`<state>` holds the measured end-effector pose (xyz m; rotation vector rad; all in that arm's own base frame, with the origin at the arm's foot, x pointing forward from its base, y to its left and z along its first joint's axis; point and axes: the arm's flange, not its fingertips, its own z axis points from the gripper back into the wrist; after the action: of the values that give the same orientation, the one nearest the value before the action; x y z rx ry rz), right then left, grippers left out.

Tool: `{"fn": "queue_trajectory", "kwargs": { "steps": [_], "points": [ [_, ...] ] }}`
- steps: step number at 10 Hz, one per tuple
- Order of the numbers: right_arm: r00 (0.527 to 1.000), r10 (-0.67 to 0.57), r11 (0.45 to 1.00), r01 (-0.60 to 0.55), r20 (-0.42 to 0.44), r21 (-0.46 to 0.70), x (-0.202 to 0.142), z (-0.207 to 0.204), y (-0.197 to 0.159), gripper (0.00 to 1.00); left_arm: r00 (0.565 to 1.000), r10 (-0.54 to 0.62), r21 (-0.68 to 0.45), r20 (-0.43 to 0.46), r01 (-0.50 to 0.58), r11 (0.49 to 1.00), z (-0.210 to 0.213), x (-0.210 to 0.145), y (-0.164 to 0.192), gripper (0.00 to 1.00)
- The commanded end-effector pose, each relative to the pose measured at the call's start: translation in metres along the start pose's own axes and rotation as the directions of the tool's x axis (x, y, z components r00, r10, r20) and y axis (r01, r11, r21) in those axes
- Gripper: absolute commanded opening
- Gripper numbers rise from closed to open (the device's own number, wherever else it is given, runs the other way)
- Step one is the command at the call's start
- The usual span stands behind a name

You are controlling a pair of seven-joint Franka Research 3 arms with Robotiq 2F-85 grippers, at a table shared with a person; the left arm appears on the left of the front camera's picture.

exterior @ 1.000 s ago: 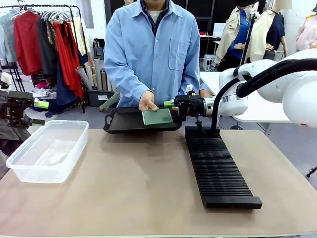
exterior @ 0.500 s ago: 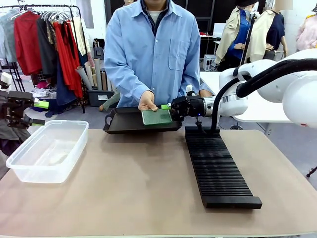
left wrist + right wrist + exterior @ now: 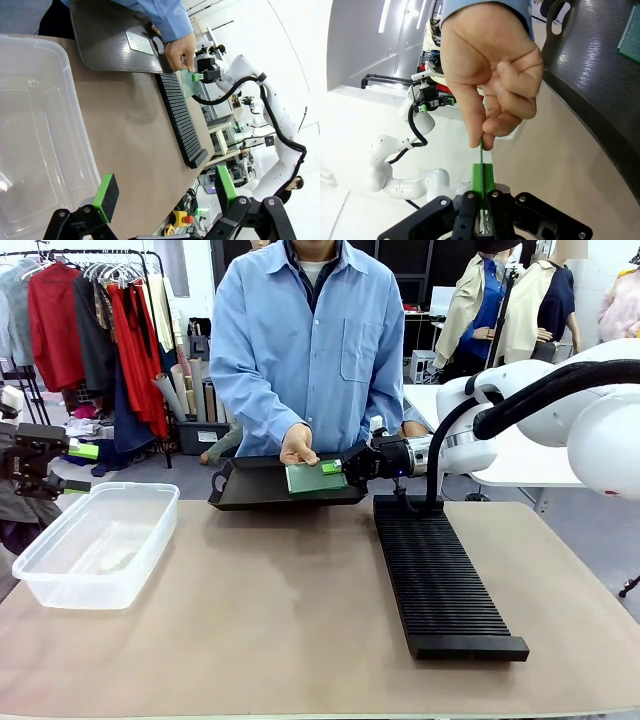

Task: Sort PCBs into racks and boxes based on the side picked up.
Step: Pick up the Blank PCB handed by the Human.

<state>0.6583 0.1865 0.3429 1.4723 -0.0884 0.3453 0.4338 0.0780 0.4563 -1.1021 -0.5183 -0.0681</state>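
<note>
Right tool point(image 3: 339, 468) clamps the PCB point(image 3: 312, 478), whose far corner the person's hand point(image 3: 298, 447) covers.

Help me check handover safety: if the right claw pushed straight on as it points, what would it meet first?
Probably the person's hand, which pinches the far end of the PCB that the right claw is shut on.

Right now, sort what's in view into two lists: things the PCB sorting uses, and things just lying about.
In the job: green PCB, pinched by the right gripper and the person's hand; black tray with a spare PCB; slotted black rack; clear tub; open left gripper near the tub.
Lying about: clothes rail with garments; rolls of material behind.
</note>
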Motion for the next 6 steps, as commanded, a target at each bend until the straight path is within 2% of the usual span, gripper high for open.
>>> {"fn": "queue_trajectory", "kwargs": {
  "steps": [1, 3, 4, 5, 6],
  "points": [
    [1.000, -0.013, 1.000, 0.013, -0.007, -0.011, 0.012, -0.003, 0.002, 0.00, 1.000, -0.003, -0.005, -0.001, 0.003, 1.000, 0.001, 0.000, -0.001, 1.00],
    [1.000, -0.015, 1.000, 0.015, -0.002, -0.011, 0.012, -0.002, 0.003, 0.00, 1.000, -0.003, -0.005, -0.001, 0.003, 1.000, 0.001, 0.000, -0.001, 1.00],
    [0.999, -0.009, 1.000, 0.010, -0.046, 0.004, 0.009, -0.002, 0.002, 0.00, 1.000, -0.003, -0.005, -0.001, 0.003, 1.000, 0.001, 0.000, -0.001, 1.00],
    [1.000, 0.003, 1.000, -0.003, 0.000, -0.001, 0.002, 0.000, 0.001, 0.00, 1.000, -0.003, -0.005, -0.001, 0.003, 1.000, 0.001, 0.000, -0.001, 1.00],
    [1.000, 0.003, 1.000, -0.003, 0.000, -0.001, 0.002, 0.000, 0.001, 0.00, 1.000, -0.003, -0.005, -0.001, 0.003, 1.000, 0.001, 0.000, -0.001, 1.00]
  ]
}}
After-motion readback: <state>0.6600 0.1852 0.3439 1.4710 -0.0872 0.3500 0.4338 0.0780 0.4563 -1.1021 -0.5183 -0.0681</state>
